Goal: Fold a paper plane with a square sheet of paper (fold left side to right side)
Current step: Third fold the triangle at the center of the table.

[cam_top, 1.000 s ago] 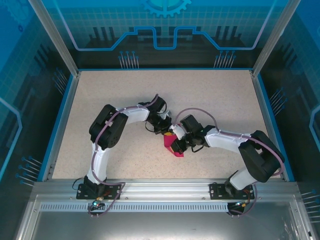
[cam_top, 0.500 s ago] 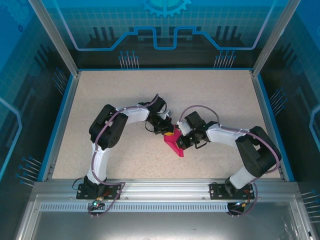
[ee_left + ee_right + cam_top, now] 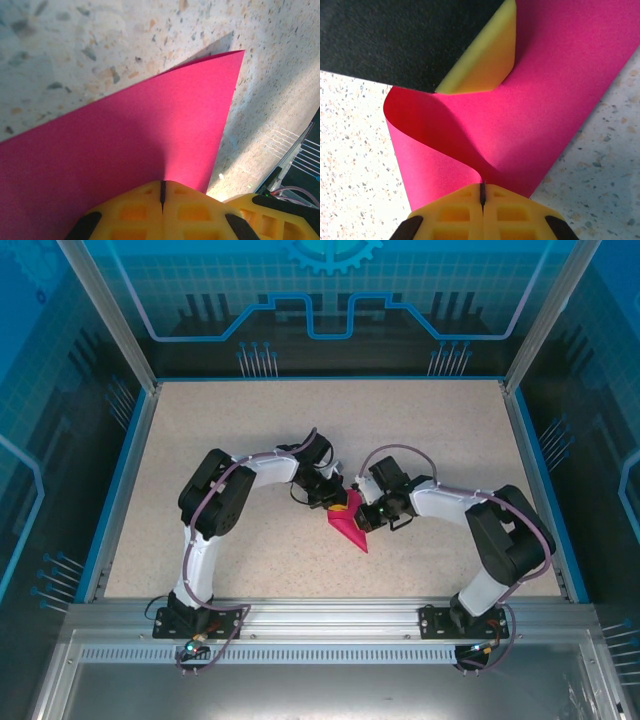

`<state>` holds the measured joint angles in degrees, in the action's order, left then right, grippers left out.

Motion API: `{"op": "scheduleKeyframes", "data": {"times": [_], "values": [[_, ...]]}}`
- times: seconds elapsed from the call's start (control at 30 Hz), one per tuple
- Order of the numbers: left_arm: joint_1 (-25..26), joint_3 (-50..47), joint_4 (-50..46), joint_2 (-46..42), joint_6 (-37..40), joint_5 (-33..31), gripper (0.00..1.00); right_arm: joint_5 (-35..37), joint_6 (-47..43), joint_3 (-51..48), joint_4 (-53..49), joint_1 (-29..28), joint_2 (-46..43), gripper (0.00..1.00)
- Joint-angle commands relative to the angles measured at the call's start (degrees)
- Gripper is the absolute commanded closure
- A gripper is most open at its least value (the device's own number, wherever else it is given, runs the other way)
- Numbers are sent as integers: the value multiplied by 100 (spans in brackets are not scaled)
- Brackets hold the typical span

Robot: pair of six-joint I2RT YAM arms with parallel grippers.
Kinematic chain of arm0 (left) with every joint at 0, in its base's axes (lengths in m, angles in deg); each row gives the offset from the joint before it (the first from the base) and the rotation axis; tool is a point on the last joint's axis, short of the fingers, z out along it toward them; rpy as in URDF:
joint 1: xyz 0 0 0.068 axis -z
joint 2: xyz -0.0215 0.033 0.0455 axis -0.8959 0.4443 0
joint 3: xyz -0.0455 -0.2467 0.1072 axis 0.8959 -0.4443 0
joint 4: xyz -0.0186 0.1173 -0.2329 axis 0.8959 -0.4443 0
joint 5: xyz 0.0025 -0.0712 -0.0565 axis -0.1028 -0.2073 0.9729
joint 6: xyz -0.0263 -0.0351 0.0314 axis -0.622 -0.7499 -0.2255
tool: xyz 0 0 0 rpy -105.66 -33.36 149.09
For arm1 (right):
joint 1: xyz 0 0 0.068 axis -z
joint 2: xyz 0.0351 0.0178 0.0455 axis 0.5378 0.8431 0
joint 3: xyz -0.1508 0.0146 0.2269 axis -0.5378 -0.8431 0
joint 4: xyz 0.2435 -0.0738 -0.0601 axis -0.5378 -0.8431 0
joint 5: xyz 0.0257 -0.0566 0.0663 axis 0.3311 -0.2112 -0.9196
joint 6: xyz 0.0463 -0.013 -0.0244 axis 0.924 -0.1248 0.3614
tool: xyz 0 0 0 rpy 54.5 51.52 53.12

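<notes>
The square sheet of paper [image 3: 352, 531] is magenta-pink and lies bent between both grippers near the table's middle, narrowing to a point toward the near edge. My left gripper [image 3: 341, 506] is shut and presses on top of it; in the left wrist view its yellow fingertips [image 3: 162, 186] press on the sheet [image 3: 125, 135]. My right gripper [image 3: 362, 519] is shut on the sheet right beside the left one. In the right wrist view the sheet [image 3: 545, 100] curls over in a loop into the shut jaws [image 3: 482, 189], with the left gripper's yellow finger [image 3: 482, 62] just above.
The speckled table [image 3: 250, 430] has a blue raised rim [image 3: 118, 490] and clear enclosure walls around it. A metal rail [image 3: 320, 615] with both arm bases runs along the near edge. The two arms bend inward and nearly meet at the middle.
The right gripper has swung away from the near edge and closer to the left gripper, carrying its edge of the sheet. The sheet now looks narrower and more pointed. The left arm has barely moved.
</notes>
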<state>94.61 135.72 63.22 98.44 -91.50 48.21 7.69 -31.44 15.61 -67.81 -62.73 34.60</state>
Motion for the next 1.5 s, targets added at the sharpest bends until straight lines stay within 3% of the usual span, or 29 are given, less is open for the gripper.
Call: {"op": "scheduleKeyframes", "data": {"times": [0.0, 0.83, 1.47], "values": [[79, -247, -415, 195, 109, -300, 95, 64, 38, 136, -148, 88, 85, 100], [77, -323, -371, 60, 133, -306, 91, 125, 20, 236, -270, 115, 389, 100], [83, -350, -356, 80, 118, -369, 90, 8, 132, -60, -175, 110, 94, 100]]}}
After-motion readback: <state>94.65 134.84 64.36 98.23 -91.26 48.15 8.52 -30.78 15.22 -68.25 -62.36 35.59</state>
